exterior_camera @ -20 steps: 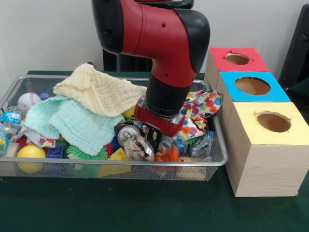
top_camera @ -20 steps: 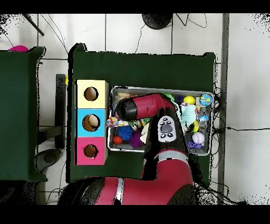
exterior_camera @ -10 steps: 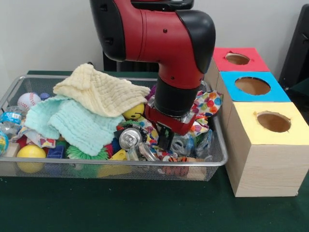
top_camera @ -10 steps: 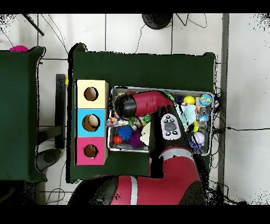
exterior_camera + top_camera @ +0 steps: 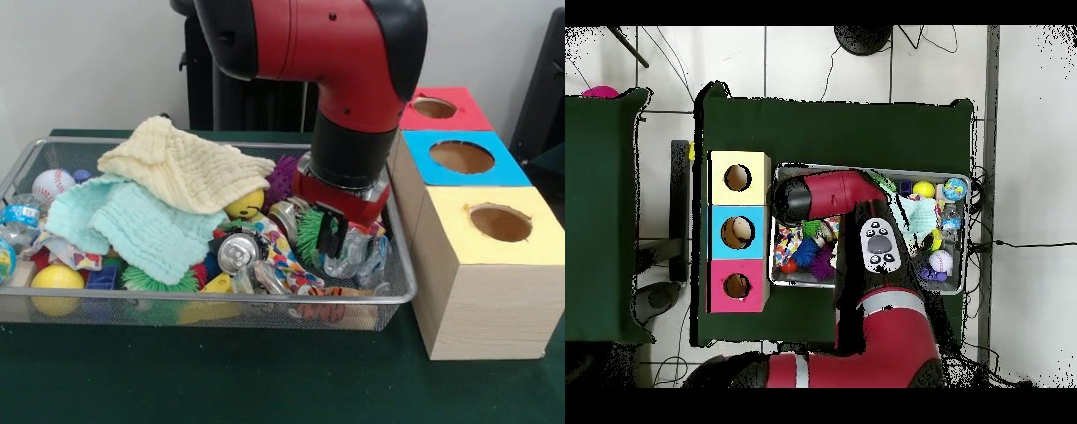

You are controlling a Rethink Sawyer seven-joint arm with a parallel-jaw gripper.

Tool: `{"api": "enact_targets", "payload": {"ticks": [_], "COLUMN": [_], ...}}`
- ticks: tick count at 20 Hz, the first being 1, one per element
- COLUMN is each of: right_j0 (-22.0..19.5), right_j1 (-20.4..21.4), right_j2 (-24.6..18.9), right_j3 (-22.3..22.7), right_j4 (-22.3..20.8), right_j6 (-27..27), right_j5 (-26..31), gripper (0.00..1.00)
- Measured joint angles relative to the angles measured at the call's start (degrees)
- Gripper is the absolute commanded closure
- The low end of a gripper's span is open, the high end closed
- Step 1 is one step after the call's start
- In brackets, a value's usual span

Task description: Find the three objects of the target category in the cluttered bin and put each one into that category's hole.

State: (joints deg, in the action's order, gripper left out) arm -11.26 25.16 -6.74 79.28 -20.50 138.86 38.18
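- The gripper (image 5: 332,237) hangs low over the wire bin (image 5: 399,291), at the bin's 3 o'clock end in the front view, beside the yellow box (image 5: 484,265).
- Its dark fingers sit close together, with something clear and crinkled just beside them; I cannot tell whether they grip it or merely touch it.
- Which category is wanted is not shown. Likely candidates near the gripper: the crumpled clear plastic (image 5: 357,256), a green spiky ball (image 5: 309,234) at its 9 o'clock, and a silver can (image 5: 237,253) further toward 9.
- To do this well, I judge: confirm the hold before rising, lift straight up clear of the rim, then move over the matching hole.
- Light plastic may slip or drag neighbours along.
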Motion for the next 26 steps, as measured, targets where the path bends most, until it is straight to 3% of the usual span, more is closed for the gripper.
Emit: {"api": "enact_targets", "payload": {"ticks": [6, 26], "right_j0": [1.6, 3.8], "right_j1": [1.6, 0.9], "right_j2": [0.0, 0.4], "right_j3": [1.6, 2.0], "right_j4": [0.7, 0.7], "right_j6": [0.0, 0.0], "right_j5": [0.7, 0.7], "gripper": [1.0, 1.0]}}
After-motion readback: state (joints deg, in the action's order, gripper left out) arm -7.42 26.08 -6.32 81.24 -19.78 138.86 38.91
